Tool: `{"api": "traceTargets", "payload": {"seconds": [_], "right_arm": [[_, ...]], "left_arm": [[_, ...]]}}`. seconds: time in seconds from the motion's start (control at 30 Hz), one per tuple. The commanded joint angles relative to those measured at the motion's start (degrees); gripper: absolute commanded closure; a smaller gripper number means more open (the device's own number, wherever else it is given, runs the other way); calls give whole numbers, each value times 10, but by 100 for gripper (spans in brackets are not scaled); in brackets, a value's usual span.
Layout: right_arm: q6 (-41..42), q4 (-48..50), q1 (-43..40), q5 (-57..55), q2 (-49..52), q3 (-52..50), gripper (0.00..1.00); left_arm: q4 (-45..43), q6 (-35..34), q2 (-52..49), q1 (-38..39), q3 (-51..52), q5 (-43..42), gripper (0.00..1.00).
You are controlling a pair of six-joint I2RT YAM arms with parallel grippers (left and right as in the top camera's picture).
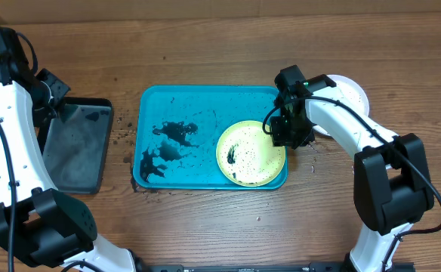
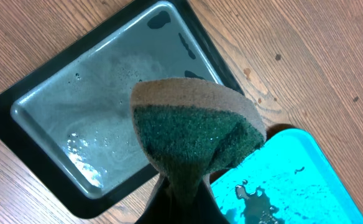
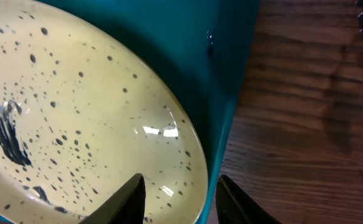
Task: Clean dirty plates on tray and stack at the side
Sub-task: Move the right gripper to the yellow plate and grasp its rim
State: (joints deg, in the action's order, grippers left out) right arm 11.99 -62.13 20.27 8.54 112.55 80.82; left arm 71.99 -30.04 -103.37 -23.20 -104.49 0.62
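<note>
Right wrist: jaws apart astride yellow-green plate [image 3: 76, 112] rim; left jaws pinch sponge [image 2: 194, 130].

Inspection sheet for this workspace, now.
Surface: wooden table, dark specks left of the turquoise tray.
Job's things: turquoise tray smeared dark; yellow-green plate at its right end, speckled; white plate on the table right of it.
Clutter: black tray, wet inside.
Grippers: left gripper shut on a green sponge; right gripper open, fingers astride the yellow-green plate's rim.
Cables: black cables, none lying on the table.
Surroundings: nothing seen.
</note>
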Motion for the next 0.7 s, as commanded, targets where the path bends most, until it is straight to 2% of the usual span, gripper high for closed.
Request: {"api": "traceTargets", "payload": {"seconds": [0.0, 0.3, 0.53, 0.67], "right_arm": [[3, 13, 0, -2, -2, -20, 61], [3, 38, 0, 44, -2, -33, 62], [3, 36, 0, 46, -2, -33, 72], [3, 46, 0, 56, -2, -46, 72]], "left_arm": [[-2, 9, -5, 5, 5, -3, 96], [-4, 9, -5, 13, 5, -5, 96], [-3, 9, -5, 14, 5, -5, 96], [-3, 9, -5, 15, 5, -5, 96]]}}
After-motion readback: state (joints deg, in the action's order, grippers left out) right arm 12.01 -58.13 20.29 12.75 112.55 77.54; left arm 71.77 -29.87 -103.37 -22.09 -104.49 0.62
